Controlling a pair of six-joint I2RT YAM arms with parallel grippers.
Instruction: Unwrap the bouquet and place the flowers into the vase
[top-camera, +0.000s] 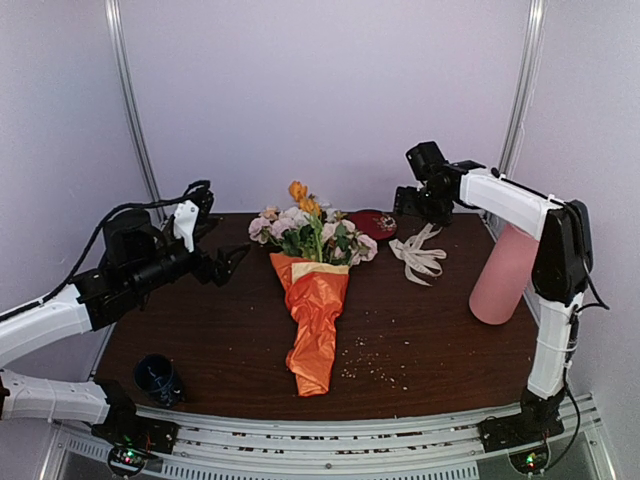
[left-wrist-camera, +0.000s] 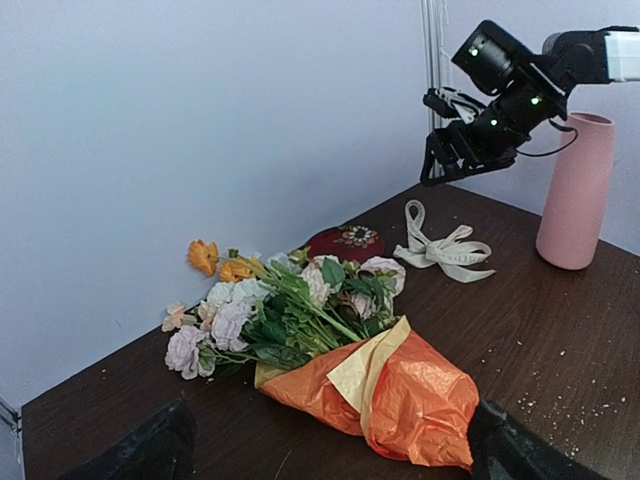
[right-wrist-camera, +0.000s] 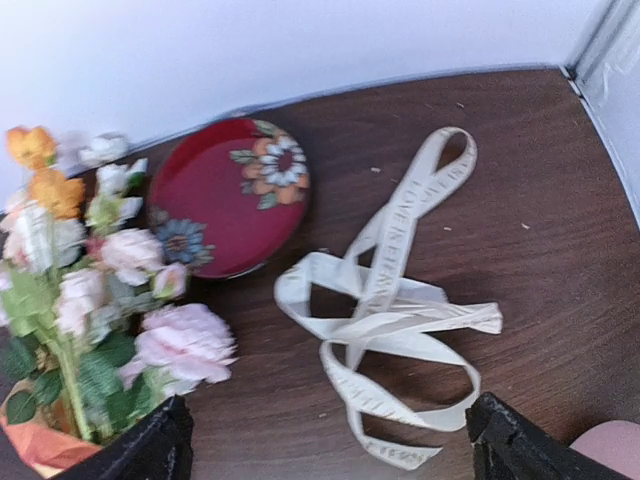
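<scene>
**Ribbon off, paper on: both my fingers wait wide**

The bouquet (top-camera: 314, 290) lies flat in the middle of the surface (top-camera: 220, 340), blooms toward the far wall and the pointed end of its wrap toward my bases. The flowers (top-camera: 312, 234) fan out of the top, their stems hidden in the orange paper (top-camera: 316, 330), which is closed around them. So I judge the unwrapping to be half done: the cream ribbon (top-camera: 418, 254) lies loose on the surface to the right, well apart from the bouquet, near the red dish (top-camera: 373, 223).

My right fingers (top-camera: 410, 204) hang above that ribbon, spread wide and holding nothing. My wrist view looks down at a slant on its loops. I read this as a release spot, chosen to keep the tie clear of the paper.

My left fingers (top-camera: 228, 264) hover just left of the blooms, also wide and empty, aimed at the bundle. From there I could take the paper's edge, or pin the cone while the other arm draws the stems out.

The vase (top-camera: 503, 275) stands upright at the right edge beside my right arm, which suits that arm for the drop. Crumbs (top-camera: 375, 365) dot the surface near the cone's tip. A blue cup (top-camera: 157, 378) sits at the near left, out of the way.
</scene>
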